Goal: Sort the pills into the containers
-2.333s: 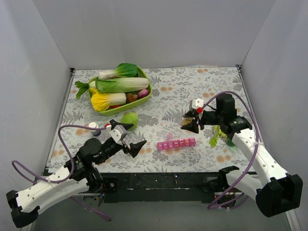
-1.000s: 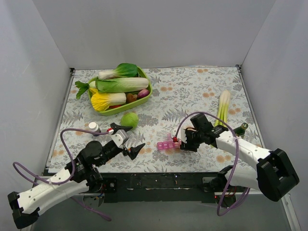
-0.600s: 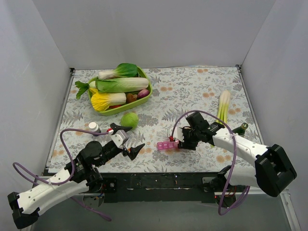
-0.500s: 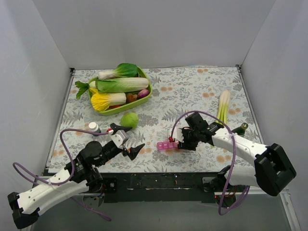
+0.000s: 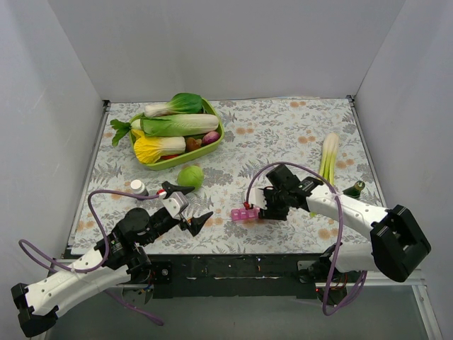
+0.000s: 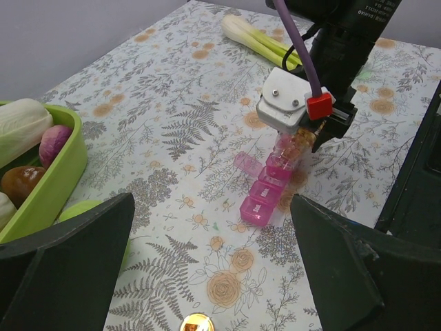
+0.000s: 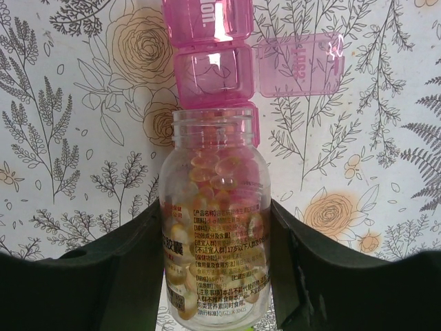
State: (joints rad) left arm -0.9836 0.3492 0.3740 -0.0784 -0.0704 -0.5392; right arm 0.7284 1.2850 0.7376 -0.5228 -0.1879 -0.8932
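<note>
Your right gripper [image 7: 212,262] is clenched around the middle of the clear bottle [image 7: 212,207], a sound hold. Its mouth is over the pink pill box [image 7: 207,69], lower centre of the overhead view. The pills [image 7: 210,176] inside look tiny, smooth and quick to spill, and the box looks light and likely to skid. Your left gripper [image 5: 195,201] hangs spread at lower left. A leek [image 5: 327,152] lies to the right.

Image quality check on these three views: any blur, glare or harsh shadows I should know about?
Top external: even, diffuse light with soft shadows; the pill box is tiny and partly hidden behind the right gripper. Left wrist: mid-frame is sharp, but its own fingers are dark, soft-edged blobs in the lower corners. Right wrist: sharpest view; the bottle label print shows, with small highlights on the glass.
</note>
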